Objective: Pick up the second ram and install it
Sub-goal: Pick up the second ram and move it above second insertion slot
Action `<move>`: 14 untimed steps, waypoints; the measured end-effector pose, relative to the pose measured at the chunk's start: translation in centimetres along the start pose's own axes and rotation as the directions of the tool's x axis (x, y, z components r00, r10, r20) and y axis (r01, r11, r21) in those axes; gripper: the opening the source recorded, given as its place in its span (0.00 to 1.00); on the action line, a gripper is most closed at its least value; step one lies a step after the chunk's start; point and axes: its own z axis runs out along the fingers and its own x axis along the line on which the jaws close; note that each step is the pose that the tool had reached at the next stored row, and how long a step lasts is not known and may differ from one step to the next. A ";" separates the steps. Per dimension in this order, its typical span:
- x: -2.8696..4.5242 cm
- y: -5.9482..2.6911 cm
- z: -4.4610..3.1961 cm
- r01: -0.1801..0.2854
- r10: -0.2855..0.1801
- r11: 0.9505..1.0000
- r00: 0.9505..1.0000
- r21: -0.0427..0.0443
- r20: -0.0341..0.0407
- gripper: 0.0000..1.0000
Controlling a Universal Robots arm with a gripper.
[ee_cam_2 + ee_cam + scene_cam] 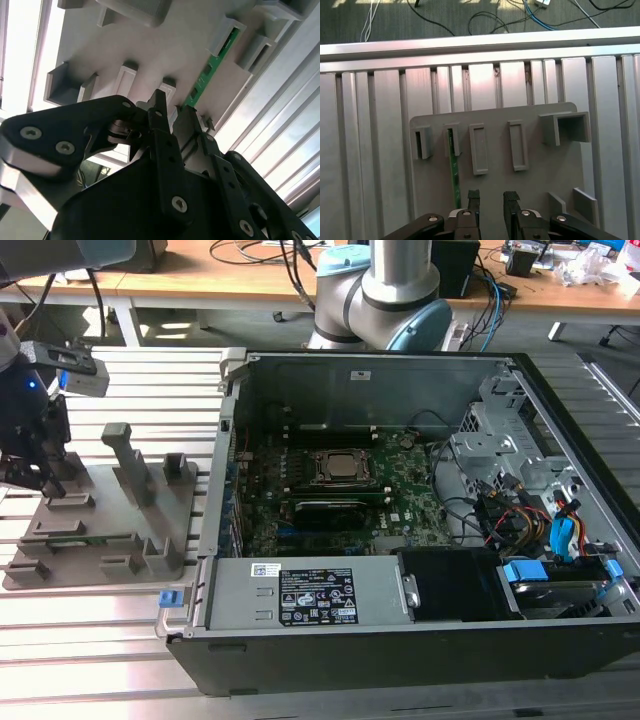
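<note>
My claw (491, 198) hangs spread, pinching nothing, over the grey tray (540, 170) on the worktop (375, 150). The ram (453, 167) stands on edge in a tray slot, just beside one fingertip (473, 199). In the exterior view, the tray sits at the open case's (360, 380) nine o'clock.

Your gripper (48, 475) hangs low at the exterior view's left, pointing down, with the wrist (65, 370) above it. In the first wrist view its two black fingers (473, 200) stand parallel, a narrow gap between them, clamping nothing. Your arm's base (378, 285) stands upright at the far side.
</note>
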 end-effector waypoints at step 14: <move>0.01 -0.04 1.57 0.000 0.000 1.000 1.000 0.000 0.000 0.33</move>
